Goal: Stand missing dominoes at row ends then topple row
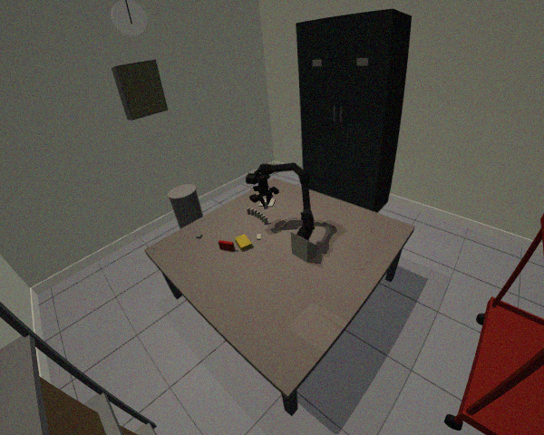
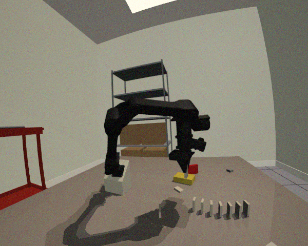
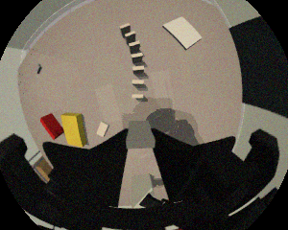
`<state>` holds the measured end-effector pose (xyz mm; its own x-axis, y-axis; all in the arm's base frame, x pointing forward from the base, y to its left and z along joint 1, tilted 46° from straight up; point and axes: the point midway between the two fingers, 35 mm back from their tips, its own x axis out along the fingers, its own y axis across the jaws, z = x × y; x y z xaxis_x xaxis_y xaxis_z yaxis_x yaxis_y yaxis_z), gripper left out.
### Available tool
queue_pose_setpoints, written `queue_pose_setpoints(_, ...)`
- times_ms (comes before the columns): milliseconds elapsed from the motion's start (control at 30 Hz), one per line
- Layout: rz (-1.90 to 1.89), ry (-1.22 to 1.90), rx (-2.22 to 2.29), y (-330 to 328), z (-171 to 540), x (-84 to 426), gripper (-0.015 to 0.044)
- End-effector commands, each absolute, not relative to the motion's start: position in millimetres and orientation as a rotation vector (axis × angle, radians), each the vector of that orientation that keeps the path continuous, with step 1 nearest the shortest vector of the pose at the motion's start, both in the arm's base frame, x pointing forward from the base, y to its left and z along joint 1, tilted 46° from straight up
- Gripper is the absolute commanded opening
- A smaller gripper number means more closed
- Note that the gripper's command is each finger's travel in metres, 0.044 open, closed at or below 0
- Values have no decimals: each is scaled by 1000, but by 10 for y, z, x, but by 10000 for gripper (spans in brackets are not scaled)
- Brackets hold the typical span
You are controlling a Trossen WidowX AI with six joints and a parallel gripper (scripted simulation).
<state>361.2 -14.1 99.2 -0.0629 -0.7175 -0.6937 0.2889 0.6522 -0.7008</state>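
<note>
My gripper [image 1: 266, 202] [image 2: 186, 169] [image 3: 139, 132] is shut on a grey-looking domino [image 2: 186, 175] [image 3: 140, 138] and holds it in the air, fingers down. In the wrist view it hangs just beyond the near end of the row. Seven pale dominoes stand in a slightly curved row; one end domino [image 2: 193, 204] [image 3: 137, 97] is nearest the gripper, the other end domino [image 2: 245, 208] [image 3: 125, 27] is farthest. Another pale upright piece [image 2: 159, 210], seemingly a domino, stands apart in the arm's shadow; the fingers seem to hide it in the wrist view.
A yellow block [image 1: 243, 242] [image 2: 184, 178] [image 3: 74, 129], a red block [image 1: 226, 245] [image 2: 193, 168] [image 3: 52, 126] and a small cream block [image 1: 258, 236] [image 2: 178, 189] [image 3: 103, 128] lie to one side. A white sheet [image 3: 182, 33] and a small dark piece [image 2: 229, 170] [image 3: 39, 69] lie farther off.
</note>
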Motion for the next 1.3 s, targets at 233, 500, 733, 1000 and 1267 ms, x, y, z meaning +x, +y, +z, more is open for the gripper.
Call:
queue_pose_setpoints(233, -863, 1404, -369, -423, 685, 3643, 107)
queue_pose_setpoints(500, -864, 1403, -370, -732, 390, 3622, 107)
queue_pose_setpoints(733, -869, 1401, -374, -1002, 152, 3554, 107)
queue_pose_setpoints(1000, -872, 1401, -377, -1095, 74, 3519, 107)
queue_pose_setpoints(1267, -872, 1401, -377, -1095, 74, 3519, 160)
